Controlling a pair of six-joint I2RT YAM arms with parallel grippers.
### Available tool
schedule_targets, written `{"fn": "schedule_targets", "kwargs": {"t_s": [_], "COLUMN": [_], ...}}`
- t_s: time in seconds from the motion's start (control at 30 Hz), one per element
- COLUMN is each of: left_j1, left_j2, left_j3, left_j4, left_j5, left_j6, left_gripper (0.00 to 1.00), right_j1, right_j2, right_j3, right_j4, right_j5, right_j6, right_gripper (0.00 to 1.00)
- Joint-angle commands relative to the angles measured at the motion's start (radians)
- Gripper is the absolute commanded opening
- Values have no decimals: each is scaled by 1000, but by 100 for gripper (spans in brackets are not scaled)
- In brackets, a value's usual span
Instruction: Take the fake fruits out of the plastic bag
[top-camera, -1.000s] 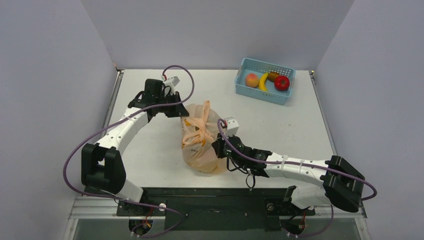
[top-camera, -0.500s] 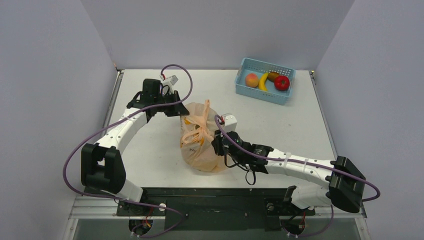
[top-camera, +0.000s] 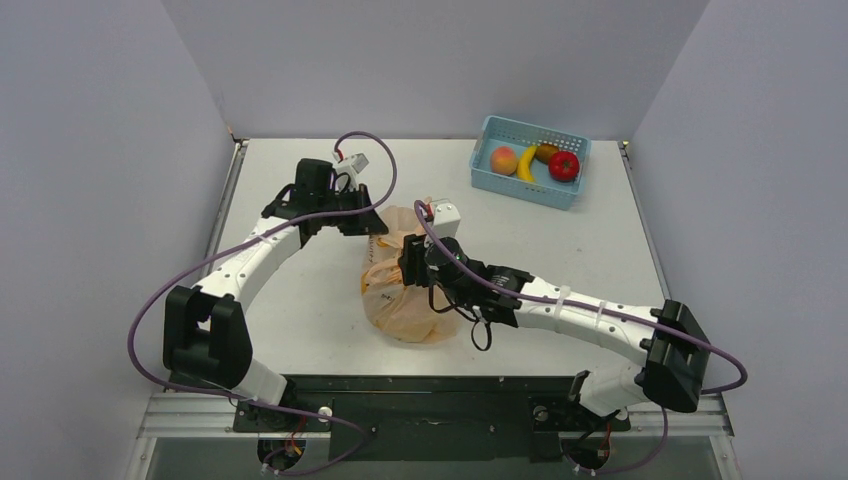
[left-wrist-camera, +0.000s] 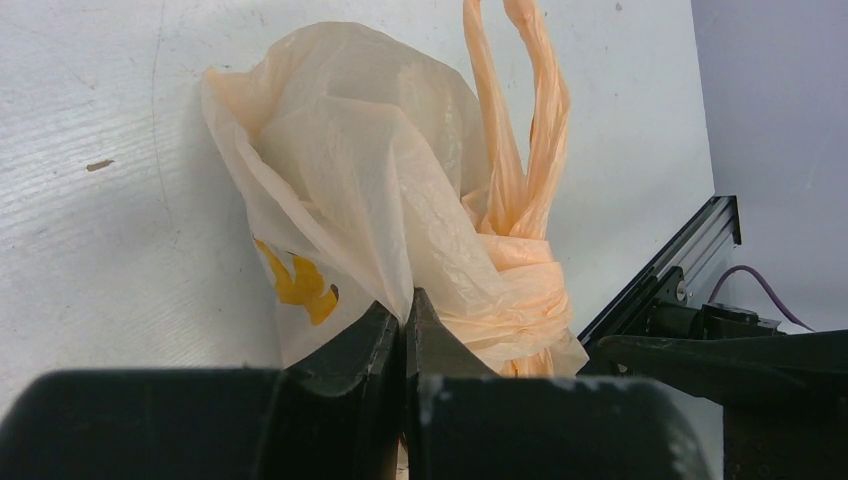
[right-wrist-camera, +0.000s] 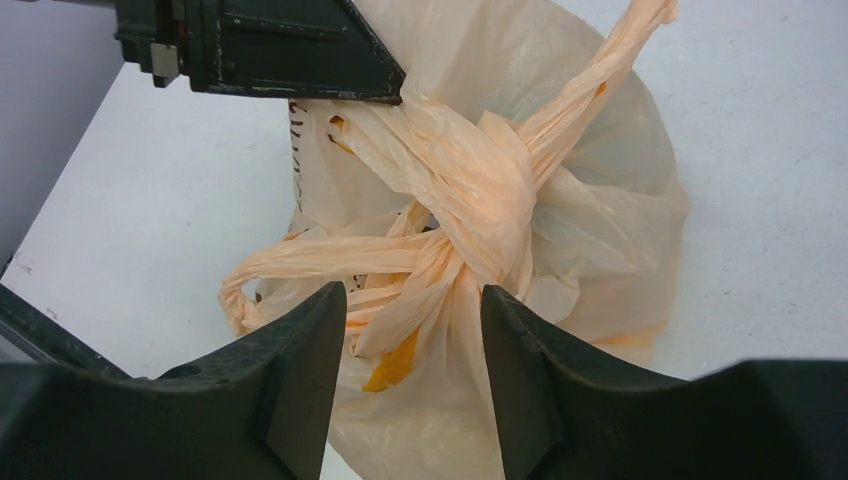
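Note:
The plastic bag (top-camera: 400, 295), pale orange and crinkly, stands mid-table with its handles tied in a knot (right-wrist-camera: 490, 200). Any fake fruits inside it are hidden by the film; only a yellow-orange patch (right-wrist-camera: 395, 365) shows through. My left gripper (top-camera: 372, 226) is shut on a fold of the bag's far upper edge (left-wrist-camera: 400, 230), its fingertips pinching the film in the left wrist view (left-wrist-camera: 405, 300). Above the bag's top hovers my right gripper (top-camera: 406, 262), open, its fingers straddling the twisted handles just below the knot (right-wrist-camera: 412, 295) with nothing clamped.
A light-blue basket (top-camera: 505, 182) stands at the back right holding a peach-coloured fruit (top-camera: 503, 160), a banana (top-camera: 526, 164), a brownish fruit (top-camera: 546, 152) and a red round fruit (top-camera: 564, 166). Walls close in left, right and behind. A black rail runs along the near edge.
My right gripper has opened and moved from the bag's right side up and left over its knotted top. The left gripper, still shut on the bag, shifted slightly right.

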Motion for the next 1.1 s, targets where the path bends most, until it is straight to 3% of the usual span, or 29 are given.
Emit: {"fn": "schedule_targets", "kwargs": {"t_s": [0.0, 0.4, 0.43, 0.53, 0.67, 0.77, 0.97, 1.07], "left_j1": [-3, 1, 2, 5, 8, 8, 13, 14], "left_j2": [-25, -41, -44, -54, -50, -60, -97, -124], "left_j3": [19, 17, 15, 9, 6, -8, -25, -42], "left_j4": [45, 43, 44, 52, 57, 69, 76, 75], "left_j5": [6, -37, -40, -56, -53, -70, -169, -245], "left_j6": [21, 21, 21, 22, 19, 15, 7, 5], "left_gripper": [0, 0, 0, 0, 0, 0, 0, 0], "right_j1": [2, 16, 16, 17, 31, 46, 68, 95], "right_j2": [55, 146, 153, 162, 163, 167, 142, 78], "right_j3": [43, 37, 32, 38, 37, 31, -15, -98], "right_j4": [14, 33, 36, 33, 45, 52, 87, 181], "right_j5": [6, 47, 51, 59, 79, 132, 191, 238], "right_j6": [15, 13, 11, 2, -5, -10, -26, -47], "right_gripper": [45, 28, 28, 43, 47, 39, 2, 0]}}
